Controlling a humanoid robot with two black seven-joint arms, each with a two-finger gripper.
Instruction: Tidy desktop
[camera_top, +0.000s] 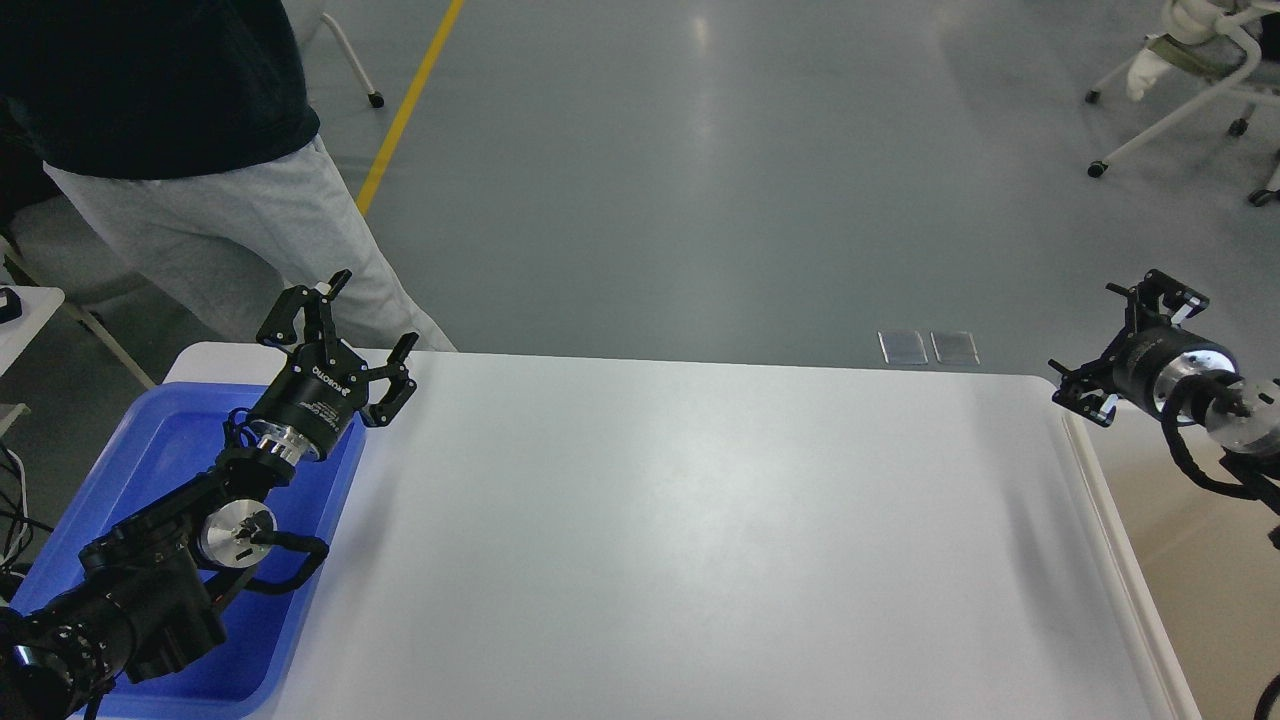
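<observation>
Head view: left claw (372, 322), marked ROBOTIQ, and right claw (1118, 330) both gape above the desktop (680, 540).

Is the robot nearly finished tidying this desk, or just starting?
It looks finished, or nearly. No loose items show on the white desktop. Nothing is in hand: the left gripper is open above the blue tray, and the right gripper is open beyond the desk's right edge. No remaining work is visible.
</observation>
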